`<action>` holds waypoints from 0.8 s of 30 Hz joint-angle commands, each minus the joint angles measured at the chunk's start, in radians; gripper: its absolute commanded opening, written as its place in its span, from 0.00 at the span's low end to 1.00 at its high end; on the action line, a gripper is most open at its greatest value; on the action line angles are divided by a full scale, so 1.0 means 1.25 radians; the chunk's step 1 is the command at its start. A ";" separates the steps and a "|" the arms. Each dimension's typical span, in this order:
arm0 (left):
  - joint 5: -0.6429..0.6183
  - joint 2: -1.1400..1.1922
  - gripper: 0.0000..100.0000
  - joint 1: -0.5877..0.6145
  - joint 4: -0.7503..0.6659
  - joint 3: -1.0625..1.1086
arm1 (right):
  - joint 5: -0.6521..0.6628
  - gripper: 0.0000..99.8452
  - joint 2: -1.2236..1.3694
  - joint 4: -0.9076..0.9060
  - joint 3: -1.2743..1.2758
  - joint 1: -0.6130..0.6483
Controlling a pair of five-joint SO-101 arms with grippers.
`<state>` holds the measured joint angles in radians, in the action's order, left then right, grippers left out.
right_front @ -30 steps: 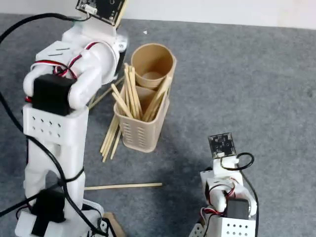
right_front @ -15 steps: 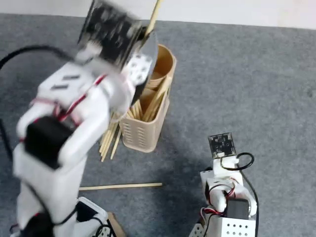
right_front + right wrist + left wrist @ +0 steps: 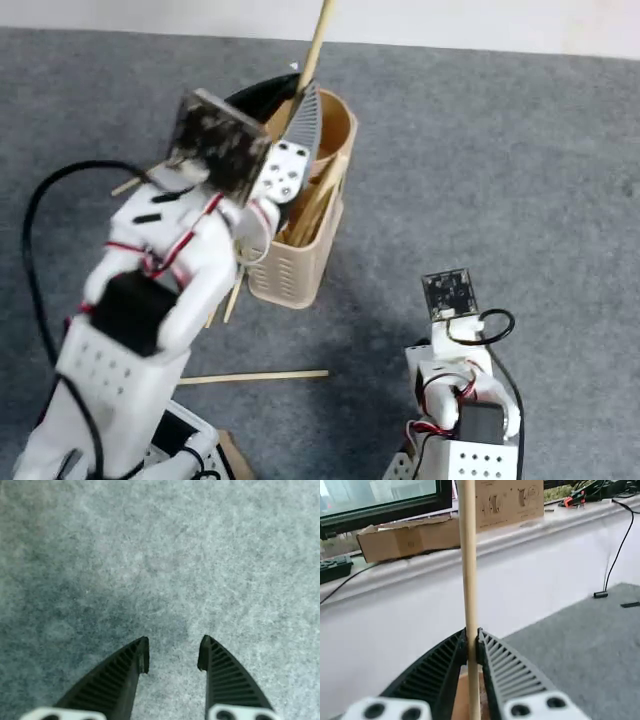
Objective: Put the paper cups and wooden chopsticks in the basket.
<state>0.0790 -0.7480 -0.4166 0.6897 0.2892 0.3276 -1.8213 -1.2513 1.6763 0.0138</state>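
Clamping one wooden chopstick (image 3: 467, 555) upright, L gripper (image 3: 471, 632) hangs over the basket (image 3: 285, 275) w/ paper cup (image 3: 335, 120), toward the far edge of the carpet (image 3: 500, 200). Loose chopstick (image 3: 255, 377) lies nr near edge. R gripper (image 3: 172, 652) part-open above bare carpet.

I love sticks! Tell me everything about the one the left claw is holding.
The chopstick is a thin, straight, pale stick that looks like plain wood. The left gripper is shut on it, pinching it between ribbed black jaws, most of its length sticking out past them. In the high view it slants up over the basket and paper cup. Its lower end is hidden.
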 commanded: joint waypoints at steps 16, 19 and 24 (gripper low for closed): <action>-0.025 -0.096 0.10 -0.006 -0.099 0.244 | 0.007 0.17 -0.009 -0.004 0.094 -0.008; -0.025 -0.144 0.10 0.026 -0.070 0.231 | 0.007 0.17 -0.009 -0.004 0.094 -0.008; -0.028 -0.212 0.10 0.131 0.015 0.166 | 0.007 0.17 -0.009 -0.004 0.094 -0.008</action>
<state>0.0575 -0.9567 -0.3307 0.6605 0.5777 0.3276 -1.8213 -1.2513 1.6763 0.0138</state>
